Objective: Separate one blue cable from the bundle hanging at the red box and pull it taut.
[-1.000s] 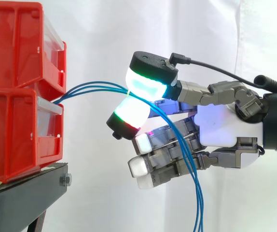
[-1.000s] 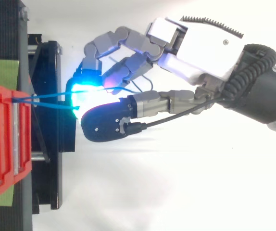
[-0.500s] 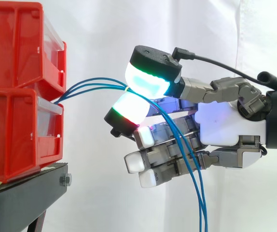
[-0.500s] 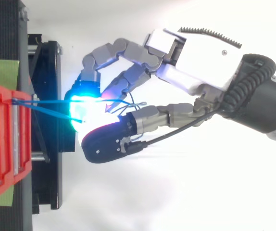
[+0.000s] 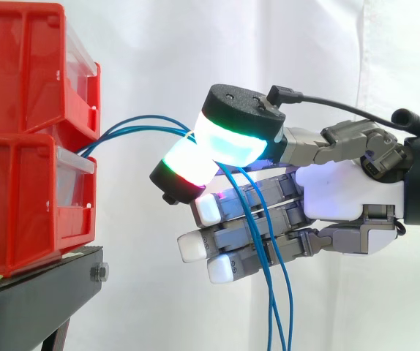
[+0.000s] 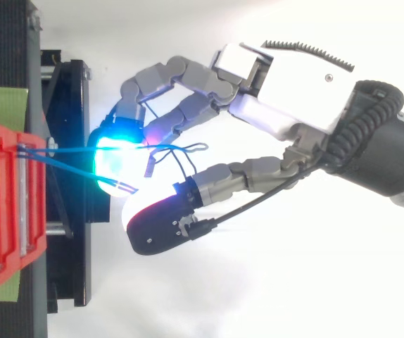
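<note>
At the left the red bins point(image 5: 27, 110) sat stacked on the black stand point(image 5: 42, 292). The blue cables point(image 5: 133, 124) came out from between them, arched slackly to the right, passed through the hand point(image 5: 345, 194) and hung down in front of its lower fingers to the bottom edge. The hand reached in from the right, pinching rather than released. Seen from above, the thumb point(image 6: 161, 224) met the near side of the cyan-lit pad point(image 6: 117, 151), with strands running between them. Glare off that pad hid whether any strand touched it, but probably some were gripped. The step in hand looked like the separating itself, with no one cable singled out and none taut. The next move would call for closing thumb and pad on one strand alone, leaving the others free. The hand would then draw that strand right, away from the bins, until its sag went.
</note>
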